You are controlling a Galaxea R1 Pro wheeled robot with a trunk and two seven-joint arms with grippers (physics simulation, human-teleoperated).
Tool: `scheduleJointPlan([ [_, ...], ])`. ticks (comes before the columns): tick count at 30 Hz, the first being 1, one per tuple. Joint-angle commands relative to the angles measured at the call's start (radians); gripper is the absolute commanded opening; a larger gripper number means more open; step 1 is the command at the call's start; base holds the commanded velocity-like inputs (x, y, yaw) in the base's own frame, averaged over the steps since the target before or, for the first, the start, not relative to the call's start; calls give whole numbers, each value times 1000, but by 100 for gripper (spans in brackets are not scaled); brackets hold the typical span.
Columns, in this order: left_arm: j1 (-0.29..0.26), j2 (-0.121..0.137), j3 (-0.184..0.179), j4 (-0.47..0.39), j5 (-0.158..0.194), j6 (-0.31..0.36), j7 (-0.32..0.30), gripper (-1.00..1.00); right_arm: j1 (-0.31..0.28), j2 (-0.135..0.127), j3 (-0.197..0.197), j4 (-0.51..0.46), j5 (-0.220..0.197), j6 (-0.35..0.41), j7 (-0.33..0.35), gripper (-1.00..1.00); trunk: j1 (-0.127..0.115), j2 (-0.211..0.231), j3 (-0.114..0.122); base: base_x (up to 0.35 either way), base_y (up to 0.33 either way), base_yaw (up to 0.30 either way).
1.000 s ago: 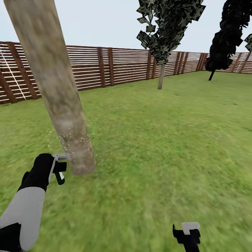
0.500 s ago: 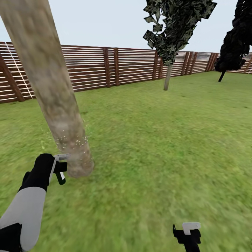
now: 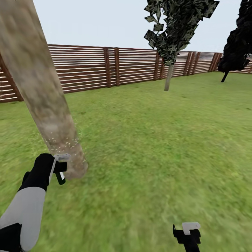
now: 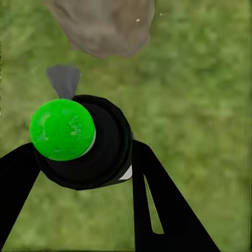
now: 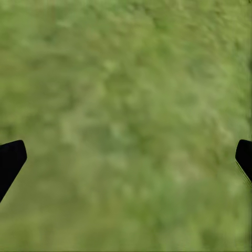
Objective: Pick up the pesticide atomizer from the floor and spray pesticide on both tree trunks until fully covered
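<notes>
The left end effector [image 4: 84,173] is clamped around the pesticide atomizer [image 4: 79,139], just beside the tree trunk [image 3: 42,94], whose top is cut off. The right end effector [image 5: 126,157] is spread wide over the grass floor [image 5: 126,105].

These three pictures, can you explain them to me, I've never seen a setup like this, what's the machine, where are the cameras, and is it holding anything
It is a simulated two-armed robot on a fenced lawn. The big picture comes from its head camera, looking down over both arms. The other two come from cameras near each arm's tool. The left tool is shut on the pesticide atomizer, a dark sprayer with a green top, aimed at the base of a thick tree trunk; pale droplets speckle the bark. The right tool is open and empty, with grass below it. The wooden fence and thinner trees stand beyond.
</notes>
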Motion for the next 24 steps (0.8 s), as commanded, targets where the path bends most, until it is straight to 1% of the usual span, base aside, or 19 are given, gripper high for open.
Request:
scheduleJointPlan([
  [1,-1,-1,2,-1,-11,3,-10,-100,0,0,9,0,-10,-2,-1,100,0,0,-1,92,-264,267],
  [6,-4,-5,1,-14,-10,6,-11,-100,0,0,9,0,-10,-2,-1,100,0,0,-1,134,-250,275],
  [7,-5,-13,1,-15,-10,6,-11,-100,0,0,9,0,-10,-2,-1,100,0,0,-1,229,-200,276],
  [8,-7,-31,1,-16,-12,4,-11,-100,0,0,9,0,-10,-2,-1,100,0,0,-1,261,-173,276],
  [9,-9,-38,1,-17,-12,3,-10,-100,0,0,9,0,-10,-2,-1,100,0,0,-1,272,-159,276],
  [11,-15,-41,2,-18,-12,6,-10,-100,0,0,9,0,-10,-2,-1,100,0,0,-1,164,-69,276],
  [14,-22,-47,1,-24,-11,13,-11,-100,0,0,9,0,-10,-2,-1,100,0,0,-1,26,-10,276],
  [17,-22,-56,2,-69,-9,15,-11,-100,0,0,9,0,-10,-3,-1,100,0,0,-1,2,-1,276],
  [20,-14,-59,3,-75,-8,15,-11,-100,0,0,9,0,-10,-2,-1,100,0,0,-1,27,-14,276],
  [22,-9,-78,2,-75,-8,14,-11,-100,0,0,9,0,-10,-2,-1,100,0,0,-1,171,-144,276],
  [24,-6,-87,1,-73,-8,14,-11,-100,0,0,9,0,-10,-2,-1,100,0,0,-1,216,-185,275],
])
